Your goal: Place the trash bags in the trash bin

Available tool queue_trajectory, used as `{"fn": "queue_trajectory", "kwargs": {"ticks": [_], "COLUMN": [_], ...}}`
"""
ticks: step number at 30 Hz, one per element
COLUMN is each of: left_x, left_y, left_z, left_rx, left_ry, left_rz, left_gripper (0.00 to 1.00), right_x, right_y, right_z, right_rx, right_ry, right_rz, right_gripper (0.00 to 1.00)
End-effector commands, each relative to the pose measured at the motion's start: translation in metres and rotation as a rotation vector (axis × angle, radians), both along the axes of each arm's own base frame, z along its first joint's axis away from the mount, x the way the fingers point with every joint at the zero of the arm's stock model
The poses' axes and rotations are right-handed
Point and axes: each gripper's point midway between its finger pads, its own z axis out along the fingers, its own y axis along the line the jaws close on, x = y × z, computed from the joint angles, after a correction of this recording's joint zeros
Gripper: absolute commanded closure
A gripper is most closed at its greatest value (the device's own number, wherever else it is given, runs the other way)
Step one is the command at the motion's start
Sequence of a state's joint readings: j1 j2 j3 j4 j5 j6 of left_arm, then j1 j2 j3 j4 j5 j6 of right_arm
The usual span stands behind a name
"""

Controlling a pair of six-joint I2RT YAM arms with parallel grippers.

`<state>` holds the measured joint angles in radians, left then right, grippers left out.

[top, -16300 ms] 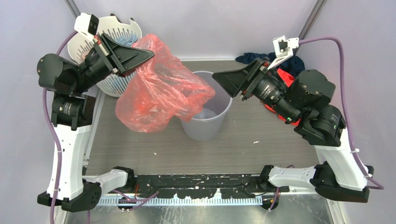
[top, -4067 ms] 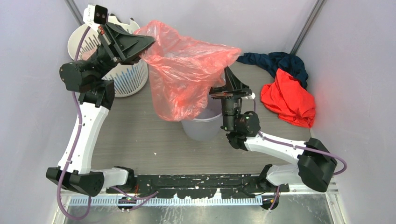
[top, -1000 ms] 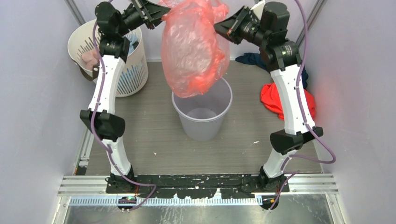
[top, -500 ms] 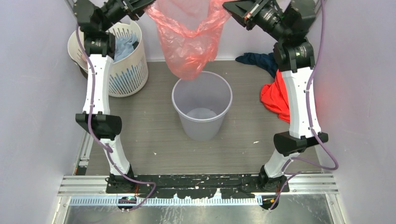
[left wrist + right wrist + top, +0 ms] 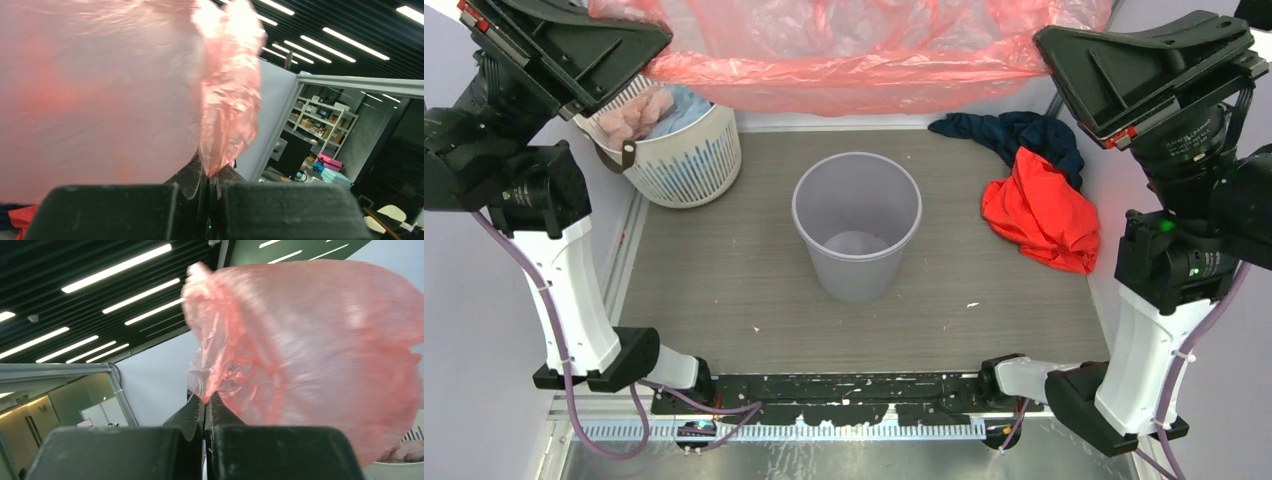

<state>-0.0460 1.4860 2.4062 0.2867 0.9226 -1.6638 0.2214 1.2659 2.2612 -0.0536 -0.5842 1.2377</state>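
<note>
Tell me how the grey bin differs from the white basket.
The trash bin is grey with smooth walls; the basket is white with slotted sides. The trash bin is empty; the basket holds pink cloth and blue cloth. Both are round, upright and open-topped.

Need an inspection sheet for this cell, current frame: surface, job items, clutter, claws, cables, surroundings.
Surface: grey wood-grain floor, a few white specks.
Job's things: red-pink trash bag stretched high between both claws, not in the grey bin; bin upright, nothing seen inside.
Clutter: white slotted basket holding cloths, far left; red-orange garment and dark blue cloth, far right.
Grippers: left claw shut on the bag; right claw shut on the bag.
Cables: purple cables along both arms, no snag seen.
Surroundings: pale walls.
</note>
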Motion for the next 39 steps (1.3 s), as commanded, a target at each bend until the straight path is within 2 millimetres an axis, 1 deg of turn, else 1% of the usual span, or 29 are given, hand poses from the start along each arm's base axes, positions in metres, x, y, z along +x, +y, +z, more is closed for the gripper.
{"fn": "queue_trajectory", "kwargs": {"ticks": [1, 6, 9, 12, 14, 16, 18, 20, 23, 25, 30, 34, 36, 39], "left_x": [0.089, 0.111, 0.138, 0.17, 0.193, 0.216, 0.233, 0.246, 0.26, 0.262, 0.264, 0.268, 0.276, 0.288], "left_y": [-0.003, -0.003, -0.005, -0.008, -0.01, -0.012, -0.013, -0.014, -0.015, -0.016, -0.016, -0.015, -0.014, -0.015], "left_z": [-0.028, -0.036, -0.05, -0.07, -0.087, -0.105, -0.122, -0.137, -0.163, -0.176, -0.197, -0.216, -0.229, -0.242], "left_rx": [0.0, 0.007, 0.01, 0.022, 0.037, 0.052, 0.064, 0.077, 0.109, 0.131, 0.159, 0.203, 0.222, 0.229], "left_ry": [0.179, 0.2, 0.245, 0.296, 0.34, 0.385, 0.424, 0.456, 0.512, 0.536, 0.574, 0.616, 0.653, 0.684], "left_rz": [0.029, 0.048, 0.056, 0.07, 0.078, 0.082, 0.08, 0.079, 0.093, 0.101, 0.115, 0.143, 0.162, 0.164], "left_gripper": [0.99, 0.99, 1.0, 1.0, 1.0, 1.0, 1.0, 1.0, 1.0, 1.0, 1.0, 1.0, 1.0, 1.0], "right_x": [0.084, 0.11, 0.133, 0.162, 0.186, 0.213, 0.243, 0.262, 0.279, 0.285, 0.297, 0.307, 0.316, 0.333], "right_y": [0.021, 0.026, 0.031, 0.036, 0.042, 0.051, 0.059, 0.064, 0.067, 0.069, 0.069, 0.071, 0.073, 0.077], "right_z": [-0.035, -0.05, -0.062, -0.074, -0.087, -0.104, -0.128, -0.148, -0.174, -0.188, -0.215, -0.229, -0.237, -0.258], "right_rx": [-0.025, -0.029, -0.042, -0.062, -0.087, -0.115, -0.142, -0.166, -0.188, -0.198, -0.224, -0.235, -0.241, -0.256], "right_ry": [0.19, 0.23, 0.265, 0.289, 0.328, 0.374, 0.433, 0.479, 0.531, 0.553, 0.603, 0.632, 0.648, 0.69], "right_rz": [0.036, 0.031, 0.02, -0.002, -0.008, 0.003, 0.01, 0.009, -0.001, -0.005, -0.024, -0.034, -0.033, -0.034], "right_gripper": [0.99, 0.99, 0.99, 0.99, 0.99, 0.99, 0.99, 0.99, 0.99, 0.99, 0.99, 0.99, 0.99, 0.99]}}
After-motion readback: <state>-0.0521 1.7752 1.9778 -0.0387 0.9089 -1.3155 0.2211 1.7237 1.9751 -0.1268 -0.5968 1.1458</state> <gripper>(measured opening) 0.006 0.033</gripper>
